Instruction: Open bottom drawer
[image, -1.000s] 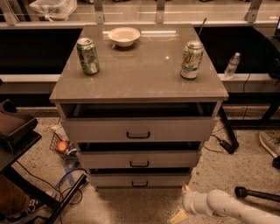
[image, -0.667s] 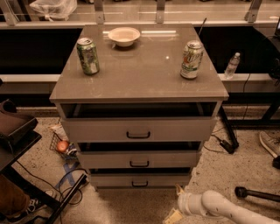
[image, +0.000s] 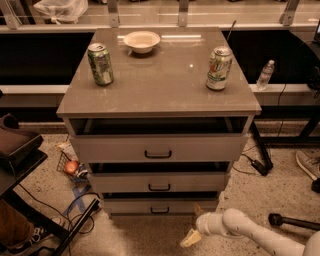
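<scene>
The bottom drawer (image: 160, 206) is the lowest and slimmest grey front of the cabinet, with a small dark bar handle (image: 160, 210). A dark gap shows above its front panel. The two drawers above it also stand slightly out. My gripper (image: 190, 239) is at the end of the white arm coming in from the lower right. It hangs low near the floor, in front of and slightly right of the bottom drawer's handle, not touching the drawer.
On the cabinet top (image: 160, 85) stand a green can (image: 100, 63), a second can (image: 219, 68) and a white bowl (image: 142, 41). A dark chair (image: 20, 150) and cables (image: 75, 210) lie at the left. A water bottle (image: 265, 75) and a shoe (image: 309, 165) are at the right.
My arm has moved left and a little forward along the floor, bringing the gripper closer to the front of the bottom drawer. The drawers and the things on top have not moved.
</scene>
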